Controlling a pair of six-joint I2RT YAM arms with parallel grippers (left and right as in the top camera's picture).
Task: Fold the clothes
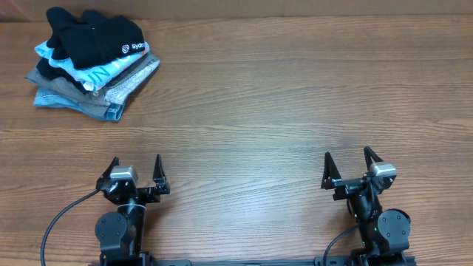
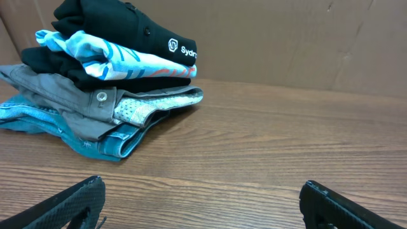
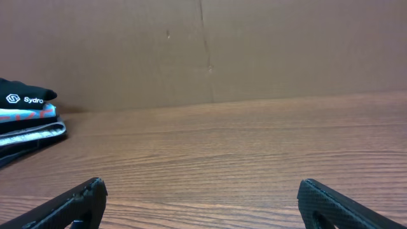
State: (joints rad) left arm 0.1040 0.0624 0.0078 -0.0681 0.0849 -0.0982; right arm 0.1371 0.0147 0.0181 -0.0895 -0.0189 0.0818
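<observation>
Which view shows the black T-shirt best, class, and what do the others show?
The left wrist view: the black T-shirt is close and large, its white logo readable. Overhead shows it small, top left; right wrist catches only its logo edge.

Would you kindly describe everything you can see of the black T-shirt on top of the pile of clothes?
The black T-shirt looks like soft, matt fabric, bunched loosely into rounded creases rather than folded flat. A small white logo with lettering shows on the edge that faces the middle of the table. It sits on top of the pile at the far left corner, resting directly on a light-blue shirt. Nothing lies on it and nothing grips it.
</observation>
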